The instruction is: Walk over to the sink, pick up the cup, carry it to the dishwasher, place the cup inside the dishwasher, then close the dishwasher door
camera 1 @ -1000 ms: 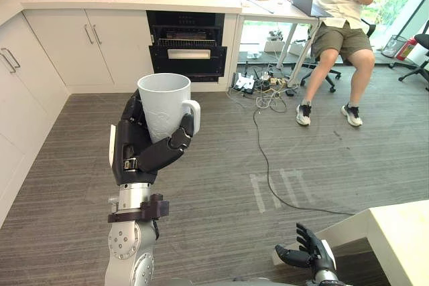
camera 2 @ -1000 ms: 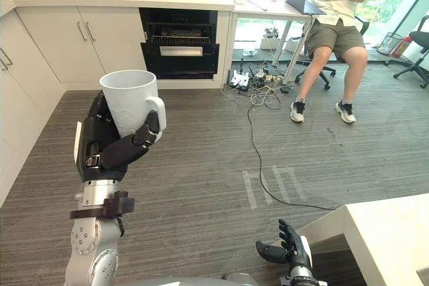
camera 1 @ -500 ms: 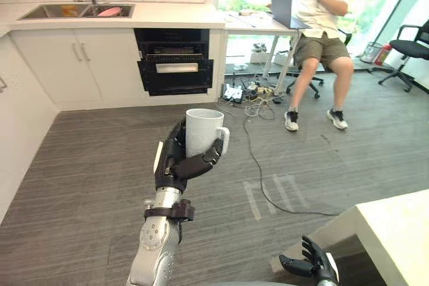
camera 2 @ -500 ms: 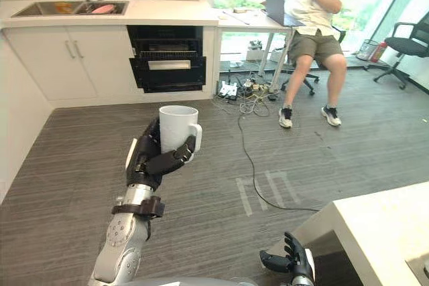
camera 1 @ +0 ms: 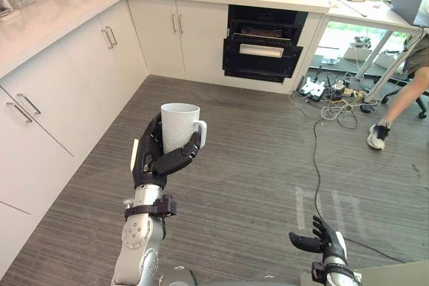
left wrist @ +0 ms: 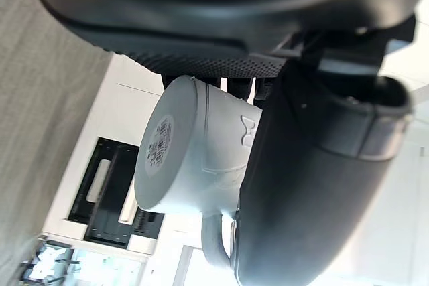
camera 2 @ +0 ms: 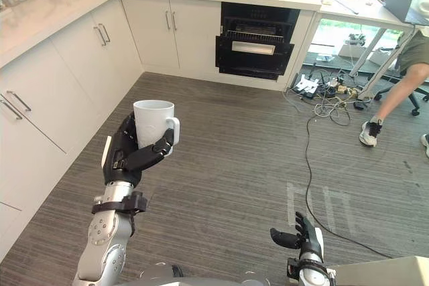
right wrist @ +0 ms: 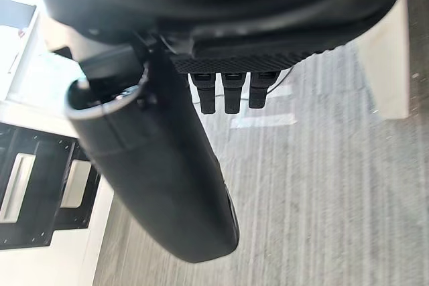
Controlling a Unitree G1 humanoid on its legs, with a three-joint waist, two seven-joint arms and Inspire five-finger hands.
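Cup (camera 1: 178, 124) upright in raised left hand (camera 1: 149, 159).

Left arm (camera 1: 137, 246): silver-grey forearm, round joint cover with small screws, dark clamp collar at wrist.
Left hand (camera 1: 149, 157): black shell, white strip along left edge.
Right hand (camera 1: 322, 240): black, white side cover.

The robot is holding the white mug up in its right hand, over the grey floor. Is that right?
Not quite. The white mug is in the robot's left hand, not its right. The left eye view shows that hand's fingers and thumb curled round it above the grey floor. The right hand hangs low, open and holding nothing.
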